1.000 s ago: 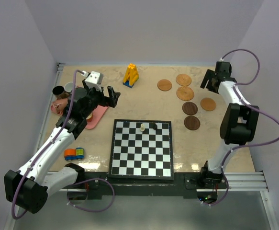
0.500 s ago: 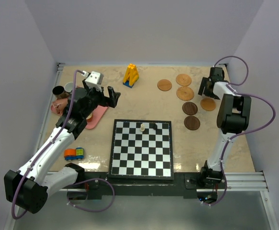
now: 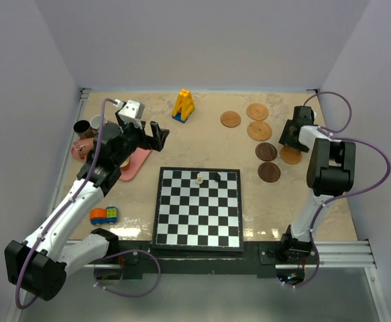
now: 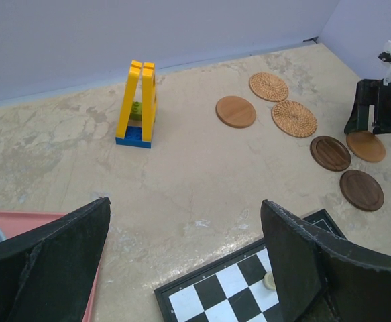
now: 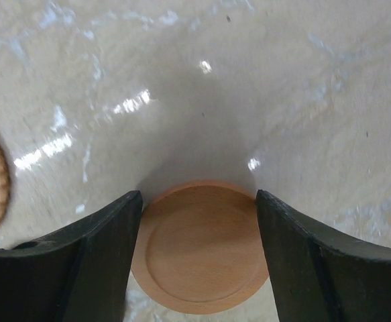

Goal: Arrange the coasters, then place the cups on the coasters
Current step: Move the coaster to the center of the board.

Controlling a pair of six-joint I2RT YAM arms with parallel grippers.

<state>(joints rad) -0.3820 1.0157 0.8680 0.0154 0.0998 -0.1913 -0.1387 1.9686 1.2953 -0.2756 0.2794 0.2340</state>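
Right gripper [image 3: 290, 142] is coming down over the tan coaster [image 5: 198, 255], jaws standing wide beside it, ready for gripping.

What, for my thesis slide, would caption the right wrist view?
Right gripper straddling a light wooden coaster on the marbled table, jaws open either side.

Robotics lab test cell: plain pale walls [image 3: 202, 40] box in a marble-look table [image 3: 202, 144]; cabled left arm [image 3: 74, 201] and right arm [image 3: 329, 168] bolted to a near-edge metal rail [image 3: 343, 251].
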